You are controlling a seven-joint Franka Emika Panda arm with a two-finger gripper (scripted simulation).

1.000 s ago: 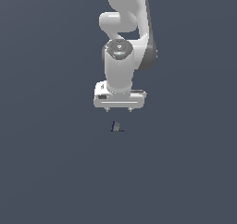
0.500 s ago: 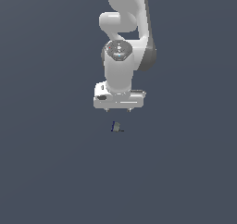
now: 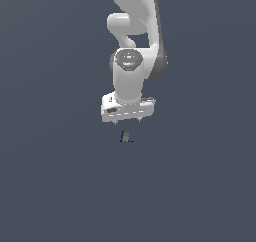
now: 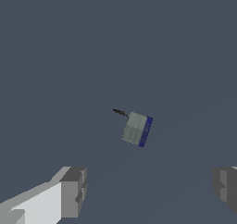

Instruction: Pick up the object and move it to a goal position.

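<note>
The object [image 3: 126, 137] is a tiny grey-green block with a dark blue edge, lying on the flat grey floor just below my white gripper [image 3: 126, 121] in the exterior view. In the wrist view the object [image 4: 136, 129] lies alone on the floor, with a small dark stub sticking out from one corner. My gripper [image 4: 150, 190] is open: its two grey fingertips [image 4: 73, 192] stand wide apart with nothing between them. The block lies ahead of the fingertips and touches neither of them.
The white arm [image 3: 134, 46] rises above the gripper. A uniform dark grey floor [image 3: 60, 176] fills everything else in view.
The gripper has shifted slightly downward toward the block. The block has not moved.
</note>
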